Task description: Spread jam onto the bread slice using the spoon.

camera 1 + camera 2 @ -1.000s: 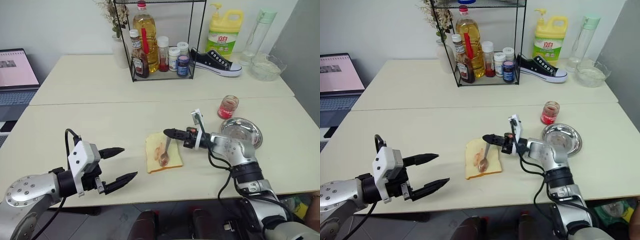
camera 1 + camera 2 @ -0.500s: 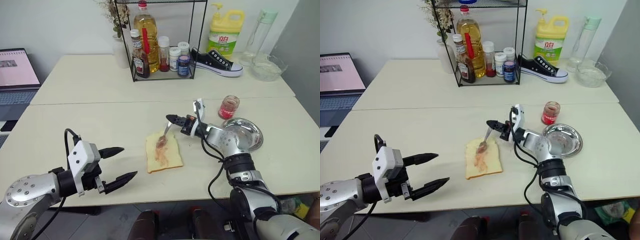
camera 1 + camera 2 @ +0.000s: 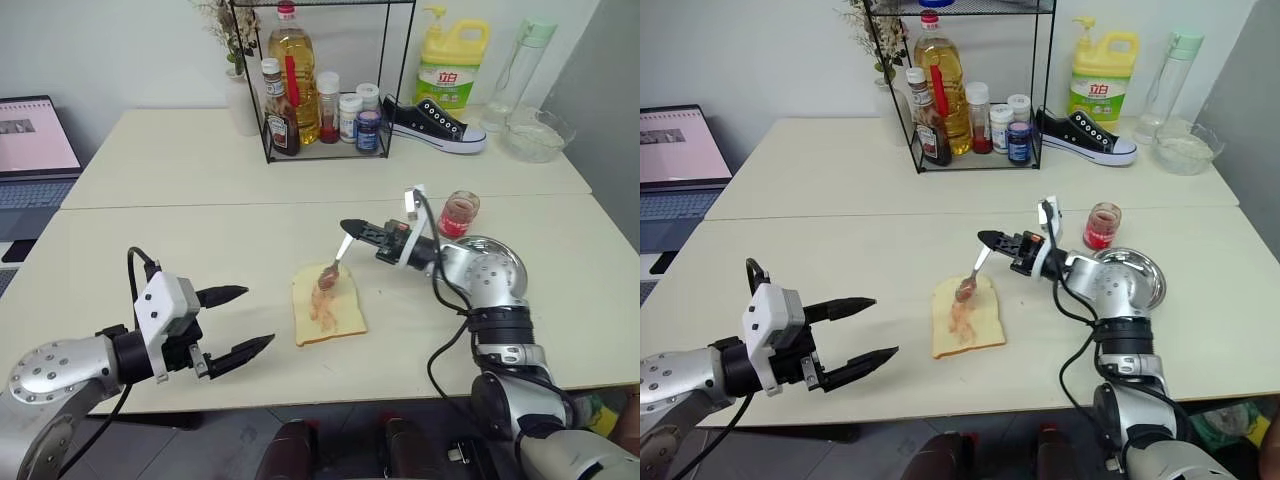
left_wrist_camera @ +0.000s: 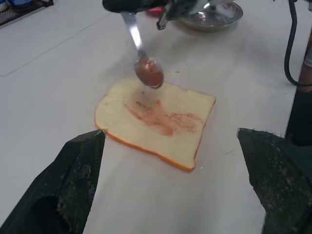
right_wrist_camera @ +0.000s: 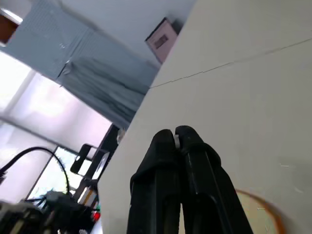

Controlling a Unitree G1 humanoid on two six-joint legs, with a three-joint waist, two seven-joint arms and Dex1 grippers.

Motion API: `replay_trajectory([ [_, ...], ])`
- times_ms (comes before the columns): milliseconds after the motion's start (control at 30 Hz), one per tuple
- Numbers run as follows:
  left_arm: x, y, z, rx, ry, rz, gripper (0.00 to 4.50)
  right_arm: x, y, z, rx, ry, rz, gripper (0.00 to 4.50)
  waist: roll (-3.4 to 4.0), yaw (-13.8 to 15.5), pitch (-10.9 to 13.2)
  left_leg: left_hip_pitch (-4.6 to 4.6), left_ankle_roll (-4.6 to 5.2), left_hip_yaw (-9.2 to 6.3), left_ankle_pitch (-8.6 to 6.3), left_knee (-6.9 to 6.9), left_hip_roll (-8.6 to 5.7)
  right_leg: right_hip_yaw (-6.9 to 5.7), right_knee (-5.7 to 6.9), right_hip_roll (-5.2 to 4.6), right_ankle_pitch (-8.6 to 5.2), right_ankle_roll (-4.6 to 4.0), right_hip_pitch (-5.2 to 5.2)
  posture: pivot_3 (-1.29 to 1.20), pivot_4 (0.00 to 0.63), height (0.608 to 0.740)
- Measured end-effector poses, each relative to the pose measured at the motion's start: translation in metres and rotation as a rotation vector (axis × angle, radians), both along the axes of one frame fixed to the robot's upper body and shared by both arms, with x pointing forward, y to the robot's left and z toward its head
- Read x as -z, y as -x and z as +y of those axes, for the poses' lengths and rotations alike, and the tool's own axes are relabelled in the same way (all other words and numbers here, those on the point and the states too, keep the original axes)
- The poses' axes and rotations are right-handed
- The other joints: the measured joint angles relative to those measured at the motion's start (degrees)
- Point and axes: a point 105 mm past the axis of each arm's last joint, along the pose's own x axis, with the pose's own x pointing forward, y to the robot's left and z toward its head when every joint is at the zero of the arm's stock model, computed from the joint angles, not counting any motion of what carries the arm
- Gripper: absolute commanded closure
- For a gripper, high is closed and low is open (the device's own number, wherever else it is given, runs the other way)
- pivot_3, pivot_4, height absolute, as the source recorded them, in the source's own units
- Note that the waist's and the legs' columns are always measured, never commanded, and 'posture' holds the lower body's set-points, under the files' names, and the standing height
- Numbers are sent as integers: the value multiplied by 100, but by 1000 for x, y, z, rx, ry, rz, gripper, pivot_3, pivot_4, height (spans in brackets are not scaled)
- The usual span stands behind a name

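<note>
Left eye view: the pale yellow squarish bread slice (image 3: 327,310) lies mid-table, a reddish jam smear (image 3: 322,313) down its middle. At its 1 o'clock the right gripper (image 3: 352,227) pinches the slim pale-handled spoon (image 3: 334,267), its laden bowl hanging above the slice's far edge. The left gripper (image 3: 240,320), fingers spread, waits at 9 o'clock. A tilted bowl could drip jam onto the table.

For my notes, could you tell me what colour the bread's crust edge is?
Orange-tan, clearest in the left wrist view along the bread.
</note>
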Motion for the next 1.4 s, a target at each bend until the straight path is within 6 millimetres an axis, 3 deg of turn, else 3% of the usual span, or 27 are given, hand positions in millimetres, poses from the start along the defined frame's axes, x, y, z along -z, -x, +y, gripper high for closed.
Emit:
replay_trajectory([
  [167,-31,-25,-14,84,19,-67,0,-45,10,-40,159,-4,-127,4475,2,28,6,-7,0,-13,0,2,-8,-10,1,5,0,1,1,0,150,740],
  [267,-47,-41,-43,189,64,-109,0,-57,15,-63,298,11,-166,4475,-1,16,5,-8,0,-4,0,3,-10,-8,1,23,0,2,1,0,150,740],
  [400,-40,-58,-78,313,7,-106,0,-55,23,-103,496,77,-160,4475,-1,-3,4,-8,0,11,0,2,-12,5,1,23,0,3,-2,0,150,740],
  [533,-44,-75,-115,423,43,-139,0,-48,32,-160,770,153,-116,4475,-4,6,7,-12,1,12,1,3,-10,4,-1,25,0,3,-2,0,150,740],
  [800,-28,-86,-157,576,44,-124,0,-17,40,-246,1153,174,4,4475,-3,-19,6,-7,3,20,1,5,0,11,3,39,0,3,-1,0,150,740],
  [933,-23,-90,-170,633,41,-110,0,6,31,-263,1185,72,74,4475,-3,-20,7,-7,3,26,1,5,-1,15,2,40,0,3,-2,0,150,740],
  [1133,-15,-95,-177,660,17,-115,0,14,19,-269,1166,-78,57,4475,1,-13,6,-7,3,21,1,6,5,11,1,45,0,3,0,0,150,740],
  [1267,-11,-96,-178,668,7,-107,0,45,16,-276,1183,-69,133,4475,3,-6,5,-8,3,25,1,7,4,15,2,43,0,3,-1,0,150,740],
  [1400,-10,-96,-178,669,0,-107,0,51,18,-276,1146,-91,120,4475,3,-8,5,-7,3,21,1,7,4,14,2,43,0,3,0,0,150,740],
])
